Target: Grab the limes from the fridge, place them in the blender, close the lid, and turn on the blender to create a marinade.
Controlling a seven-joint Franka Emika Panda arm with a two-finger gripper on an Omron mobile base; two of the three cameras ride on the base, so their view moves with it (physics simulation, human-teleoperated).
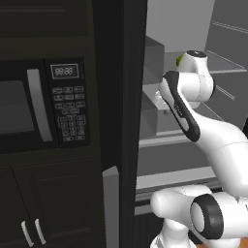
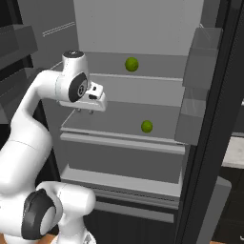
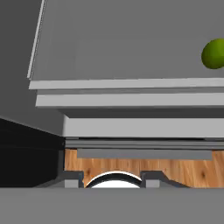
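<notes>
Pale grey shelves of the open fridge [image 2: 119, 138] carried two limes, upper [image 2: 131, 64] and lower [image 2: 147, 126]. Gripper [image 2: 85, 111] hovered left of the lower; jaws' spread unclear. Best slide right, then descend squarely.

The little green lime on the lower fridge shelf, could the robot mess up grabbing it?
Yes, maybe. The small round yellow-green lime sits loose on the flat grey fridge shelf, so a nudge could roll it away. The white two-finger gripper hangs off to the lime's side, not over it, so it might close on nothing. A second round lime waits on the shelf above.
</notes>
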